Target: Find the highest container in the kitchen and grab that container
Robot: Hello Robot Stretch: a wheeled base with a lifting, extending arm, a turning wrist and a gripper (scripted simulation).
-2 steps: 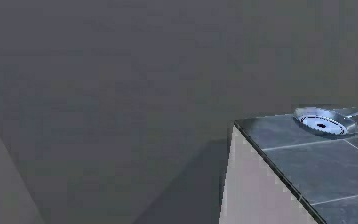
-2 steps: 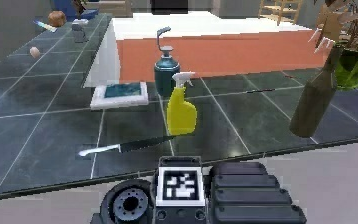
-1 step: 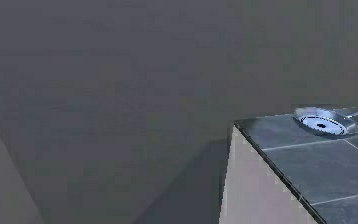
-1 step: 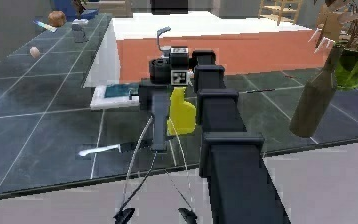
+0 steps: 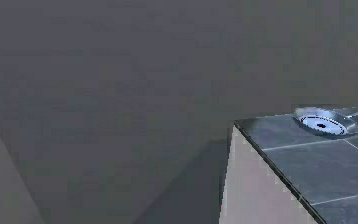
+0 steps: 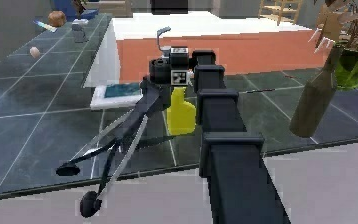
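Tabletop (image 6: 27, 120) of dark tiles spreads under my arm (image 6: 227, 160) in the arm side view. A yellow container (image 6: 179, 112) stands on it just beside the arm's left edge, close behind the body of my tool (image 6: 77, 188). A tall brownish bottle (image 6: 322, 95) stands well apart at the right. I cannot tell which of the two counts as the highest.

A flat blue-and-white thing (image 6: 114, 95) lies left of the yellow container. Behind it rises a unit with a white top and an orange-red front (image 6: 247, 50). A round brown thing (image 6: 55, 18) and a small pale pink one (image 6: 34, 48) sit far off at the upper left.

My tool's two thin fingers (image 6: 107, 150) slant down toward the view's lower left. Only bare tile shows at and behind their ends, so the tool holds nothing. Whether it is released or clenched, I cannot tell.

In the forward view a grey wall (image 5: 117, 90) stands ahead. A tiled tabletop corner juts in at the lower right, carrying a round white-and-blue dish (image 5: 322, 122) near the edge of the view.
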